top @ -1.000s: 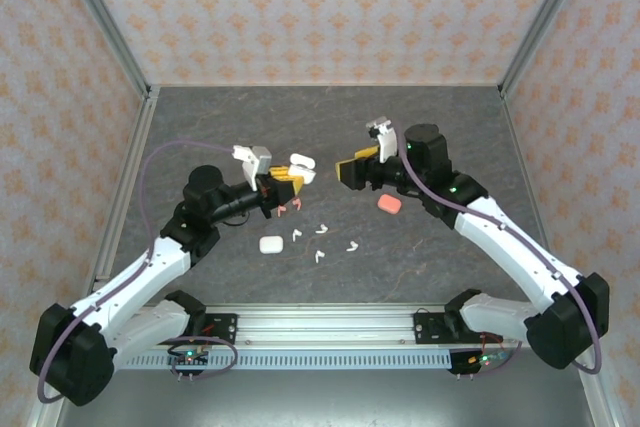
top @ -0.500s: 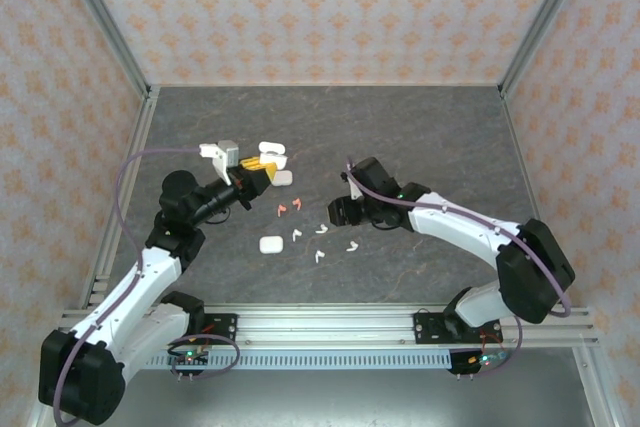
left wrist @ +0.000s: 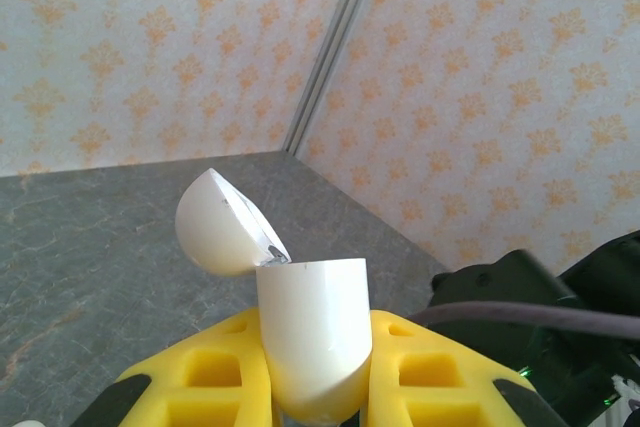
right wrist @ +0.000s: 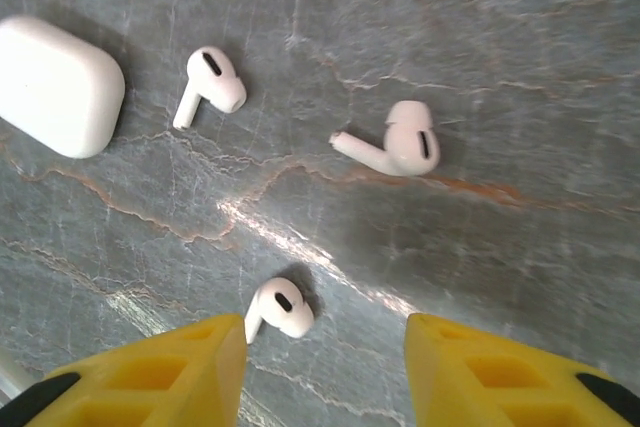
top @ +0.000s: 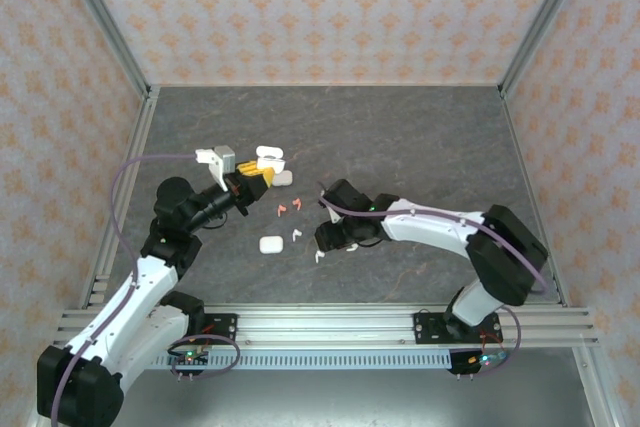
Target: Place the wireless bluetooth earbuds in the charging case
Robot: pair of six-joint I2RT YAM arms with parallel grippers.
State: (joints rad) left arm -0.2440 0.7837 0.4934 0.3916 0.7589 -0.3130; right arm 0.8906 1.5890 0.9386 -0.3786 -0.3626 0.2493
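Three white earbuds [right wrist: 395,142] are lying on table [right wrist: 520,37] under R gripper [right wrist: 325,367], which is coming down partly open after swinging in from right side of top view. L gripper [top: 252,177] is clamping open charging case [left wrist: 314,332], upper left of center; pick prob. coming next.

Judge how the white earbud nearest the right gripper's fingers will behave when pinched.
The earbud looks like glossy hard plastic: probably rigid but slippery. Tiny beside the yellow fingers, it is likely very light and may skid on the smooth table. Its rounded head could pivot out.
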